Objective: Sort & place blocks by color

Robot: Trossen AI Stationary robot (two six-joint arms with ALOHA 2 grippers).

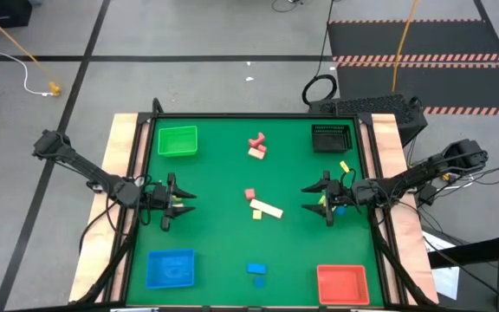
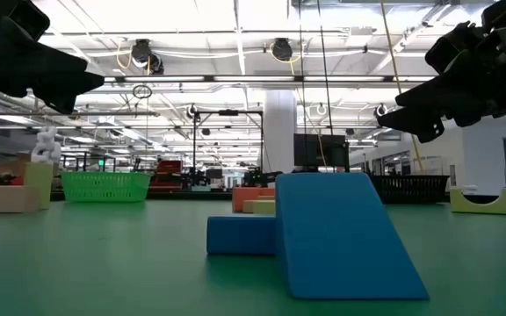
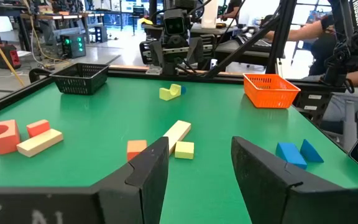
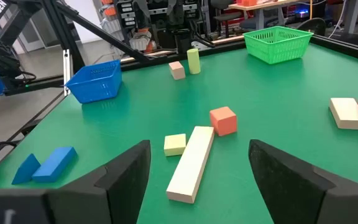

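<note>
White lettering reading "TROSSEN" runs along a dark arm link at the edge of the right wrist view, and the same word, partly cut off, shows on a link in the left wrist view; no other writing can be read. The left gripper [image 1: 183, 204] hangs over the green table [image 1: 215, 251] near its left edge, its arm reaching in from the left side with the elbow out past the wooden border, and its fingers [image 3: 143, 175] stand apart with nothing between them. The right gripper [image 1: 312, 198] mirrors it from the right side, pointing toward the centre, its fingers [image 4: 124, 169] likewise spread and empty. Between the two pincers lie a long cream bar [image 1: 267, 209], a small yellow cube [image 1: 256, 215] touching it, and a red cube [image 1: 249, 194] just beside. Farther off, toward the table's far side, a red piece and a cream piece [image 1: 257, 146] sit together. A yellow block [image 1: 345, 166] lies close beside the right gripper. Two blue blocks [image 1: 256, 271] rest near the front edge, between the blue tray [image 1: 170, 267] and the red tray [image 1: 342, 283]. A green tray [image 1: 178, 140] and a black tray [image 1: 333, 137] occupy the far corners.
</note>
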